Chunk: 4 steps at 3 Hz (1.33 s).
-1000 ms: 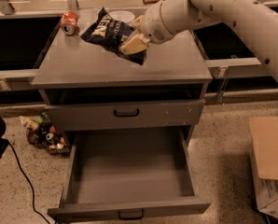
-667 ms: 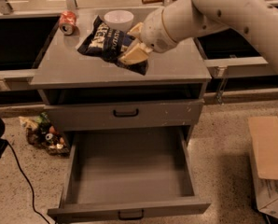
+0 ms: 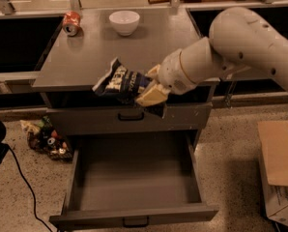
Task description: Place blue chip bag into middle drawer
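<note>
Above cabinet [image 3: 86,62] front edge: gripper [image 3: 146,88] holds bag [image 3: 120,81] pinched between fingers [image 3: 153,96] at its right end; bag's long axis runs toward 9 o'clock from fingers; open drawer [image 3: 134,178] lies at 6 o'clock, below; judged next: carry down, release.

Matt tan fingers [image 3: 151,96] over the matt middle drawer [image 3: 134,180] pinch the crinkly foil blue chip bag [image 3: 121,81].

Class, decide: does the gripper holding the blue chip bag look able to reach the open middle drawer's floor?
Probably yes: the gripper, shut on the blue chip bag, hangs above the middle drawer, which stands pulled out with a bare floor.
</note>
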Each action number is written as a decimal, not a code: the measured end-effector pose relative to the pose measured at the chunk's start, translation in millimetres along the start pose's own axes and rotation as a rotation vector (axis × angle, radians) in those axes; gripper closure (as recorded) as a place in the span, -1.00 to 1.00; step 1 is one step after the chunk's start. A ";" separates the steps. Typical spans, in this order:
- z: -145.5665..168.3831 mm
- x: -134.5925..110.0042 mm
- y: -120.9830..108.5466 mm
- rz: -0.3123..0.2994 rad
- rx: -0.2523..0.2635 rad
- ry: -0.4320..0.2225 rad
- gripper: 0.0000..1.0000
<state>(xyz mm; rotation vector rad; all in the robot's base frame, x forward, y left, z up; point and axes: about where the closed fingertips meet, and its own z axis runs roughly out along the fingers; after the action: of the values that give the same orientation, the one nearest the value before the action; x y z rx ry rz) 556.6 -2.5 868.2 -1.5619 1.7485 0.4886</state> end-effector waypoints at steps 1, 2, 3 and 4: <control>3.6 5.5 4.9 0.009 -0.011 0.009 1.00; 16.8 19.6 9.7 0.019 -0.027 0.047 1.00; 44.3 79.3 17.2 0.105 -0.031 0.099 1.00; 75.2 147.2 28.9 0.220 -0.041 0.118 1.00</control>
<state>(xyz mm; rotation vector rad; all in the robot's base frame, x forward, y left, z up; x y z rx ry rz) 549.2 -45.5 706.1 -1.4591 2.0247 0.5516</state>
